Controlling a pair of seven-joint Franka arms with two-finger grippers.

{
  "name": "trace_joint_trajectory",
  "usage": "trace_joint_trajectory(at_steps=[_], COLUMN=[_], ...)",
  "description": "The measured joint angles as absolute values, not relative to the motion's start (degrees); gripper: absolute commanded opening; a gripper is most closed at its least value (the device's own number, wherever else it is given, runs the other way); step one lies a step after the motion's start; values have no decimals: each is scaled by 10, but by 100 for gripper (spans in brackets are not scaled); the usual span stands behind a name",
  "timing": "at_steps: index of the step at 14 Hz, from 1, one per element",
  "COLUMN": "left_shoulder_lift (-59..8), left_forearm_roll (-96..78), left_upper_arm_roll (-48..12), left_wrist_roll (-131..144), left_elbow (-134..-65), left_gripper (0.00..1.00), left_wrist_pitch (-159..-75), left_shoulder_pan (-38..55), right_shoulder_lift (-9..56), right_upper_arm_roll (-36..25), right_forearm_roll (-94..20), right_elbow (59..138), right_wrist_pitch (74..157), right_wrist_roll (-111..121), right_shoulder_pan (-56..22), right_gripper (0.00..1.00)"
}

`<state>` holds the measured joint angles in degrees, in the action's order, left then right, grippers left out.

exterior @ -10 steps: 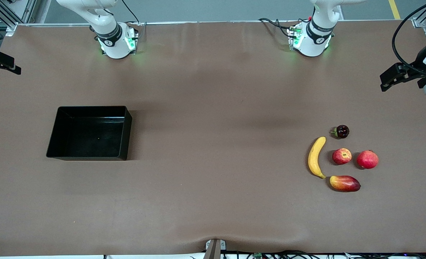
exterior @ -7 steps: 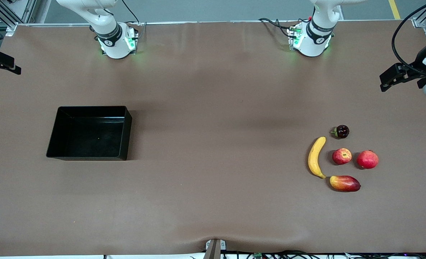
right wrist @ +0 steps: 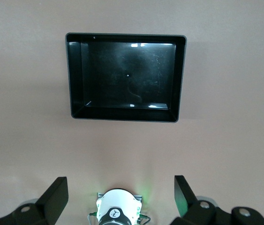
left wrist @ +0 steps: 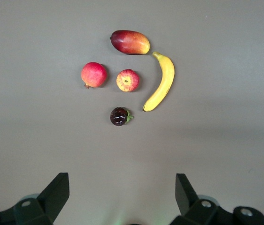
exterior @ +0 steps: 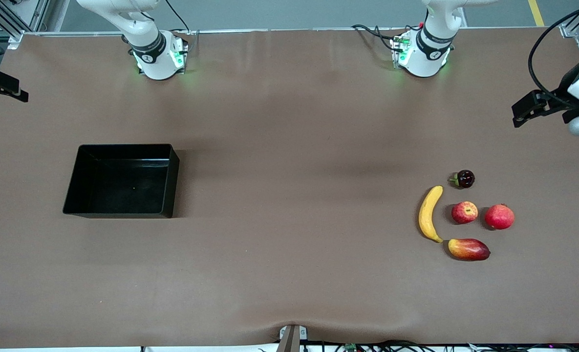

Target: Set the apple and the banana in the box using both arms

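Two grippers are showing wide-open jaws on my wrist views, each holding nothing. I am seeing the shallow glossy black plastic box (exterior: 122,180) lying toward the right arm's end of the table, with the right gripper (right wrist: 120,194) hanging high above it. Toward the left arm's end, the long curved yellow banana (exterior: 429,213) is lying just beside the small round red-yellow apple (exterior: 464,212). The left gripper (left wrist: 121,193) is hovering high over the brown table (exterior: 289,146) near that fruit.

White jointed arms (exterior: 147,34), grey bands, green-lit bases (exterior: 160,61)
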<state>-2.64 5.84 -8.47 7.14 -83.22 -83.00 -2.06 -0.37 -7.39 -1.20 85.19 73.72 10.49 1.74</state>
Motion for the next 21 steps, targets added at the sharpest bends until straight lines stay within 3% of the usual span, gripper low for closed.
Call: trace_joint_trajectory(at_steps=[6, 14, 21], left_shoulder_lift=[-65, -145, -197], left_forearm_roll=[54, 46, 46], left_upper_arm_roll=[-87, -93, -94], left_wrist_roll=[72, 126, 127], left_elbow=[-846, -890, -887], left_gripper=[100, 100, 100], left_wrist_pitch=[-876, -971, -1002], left_shoulder_pan=[-18, 13, 19], right_shoulder_lift=[86, 168, 208], right_upper_arm_roll=[-75, -76, -66], right_forearm_roll=[77, 80, 35], right_elbow=[849, 853, 1030], right_wrist_pitch=[757, 843, 1096], right_wrist_roll=[108, 174, 174], right_shoulder_pan=[51, 146, 138], right_gripper=[100, 100, 100])
